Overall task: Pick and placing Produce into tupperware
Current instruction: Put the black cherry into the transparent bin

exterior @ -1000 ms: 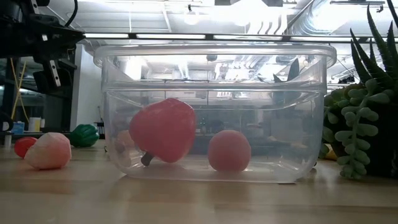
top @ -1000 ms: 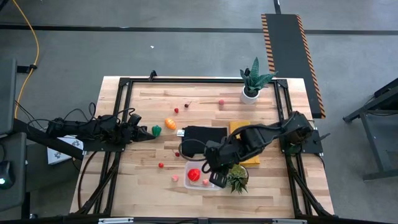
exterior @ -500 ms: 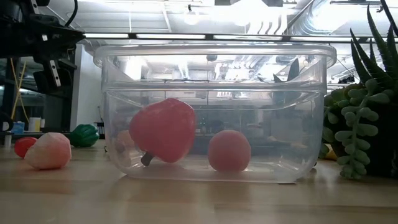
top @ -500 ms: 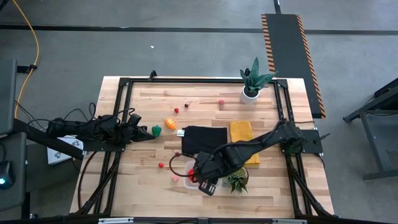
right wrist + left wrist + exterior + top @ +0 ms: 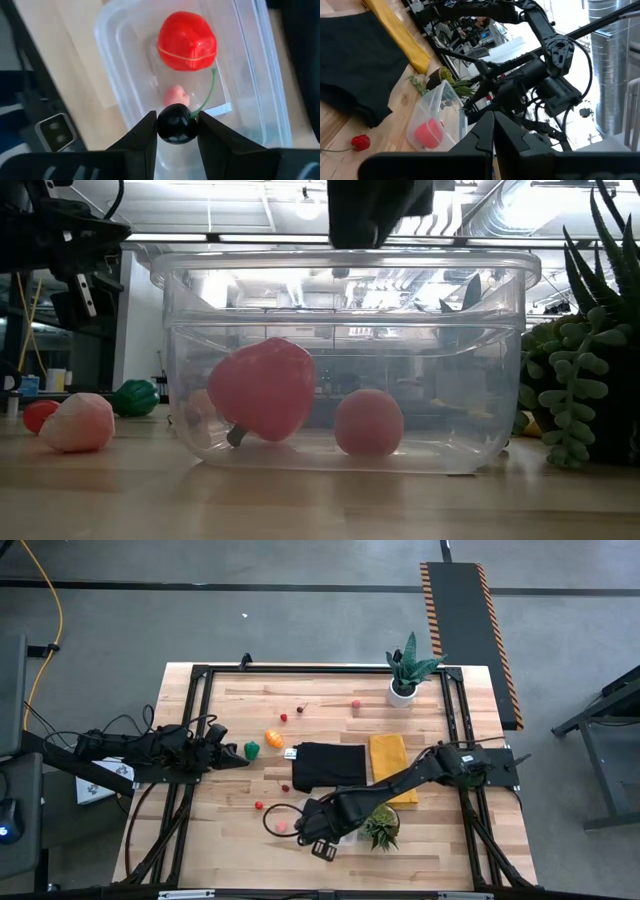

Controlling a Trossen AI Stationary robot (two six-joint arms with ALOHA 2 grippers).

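The clear tupperware tub (image 5: 480, 360) stands near the table's near edge and holds a large red produce piece (image 5: 187, 41) and a pink one (image 5: 175, 94). My right gripper (image 5: 174, 131) hangs over the tub (image 5: 107, 35), shut on a dark cherry. In the low view its dark body (image 5: 380, 205) shows above the rim. My left gripper (image 5: 238, 756) waits shut at the table's left, beside the green produce (image 5: 251, 750). An orange piece (image 5: 273, 738), a pink berry (image 5: 282, 826), a red one (image 5: 258, 805) and far cherries (image 5: 283, 718) lie on the wood. My right gripper pinches the dark cherry's round body (image 5: 174, 123) between its two fingers, coming from above and pointing down. The cherry is lifted clear over the tub. Its green stem (image 5: 211, 85) sticks out past the fingers over the red piece.
A black cloth (image 5: 330, 765) and a yellow cloth (image 5: 388, 752) lie behind the tub. A spiky succulent (image 5: 381, 828) stands right beside the tub, and a white potted plant (image 5: 403, 688) is at the far edge. A black frame rims the table.
My right arm has swung toward the table's left and near edge, bringing its gripper from the tub's right side to over the tub. The gripper's dark body has come into the low view above the rim. The produce in the tub has stayed put.
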